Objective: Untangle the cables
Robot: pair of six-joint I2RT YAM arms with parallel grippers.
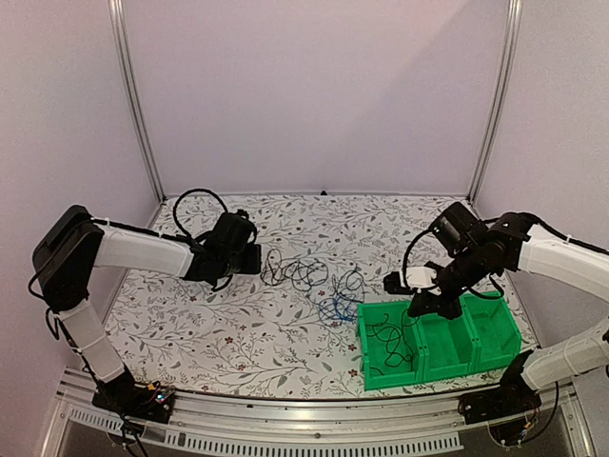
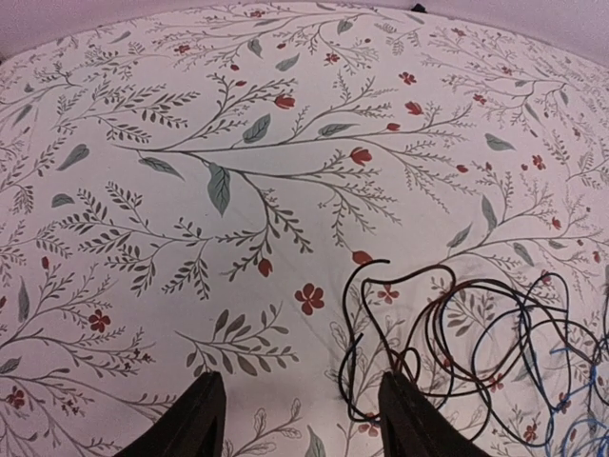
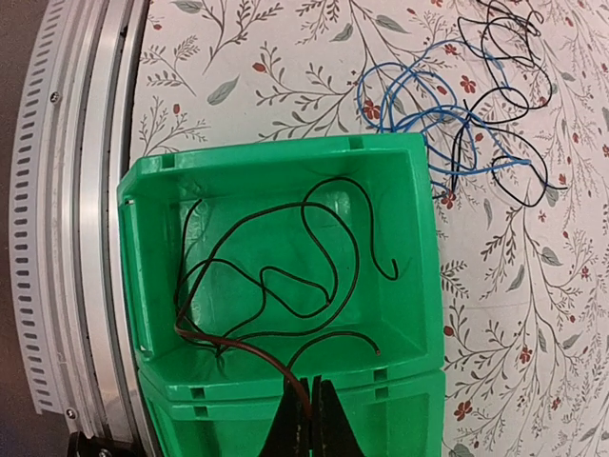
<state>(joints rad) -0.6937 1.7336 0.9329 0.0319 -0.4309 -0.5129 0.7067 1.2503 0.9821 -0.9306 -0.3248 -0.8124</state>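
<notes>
A thin black cable (image 3: 332, 267), pinched by the closed right gripper (image 3: 305, 386), is being laid in the green plastic bin (image 3: 276, 152); release seems called for. Tangled black and blue cables (image 1: 309, 276) at its ten o'clock are faced by the part-open left gripper (image 2: 301, 381).

My top camera looks down from behind the arm bases and takes in the whole table (image 1: 238, 333). My left wrist view skims low and close, with the cables (image 2: 457, 352) ahead-right of the left gripper (image 2: 300, 381). My right wrist view stares straight down into the green bin (image 3: 285, 162). All three views share the cables.
</notes>
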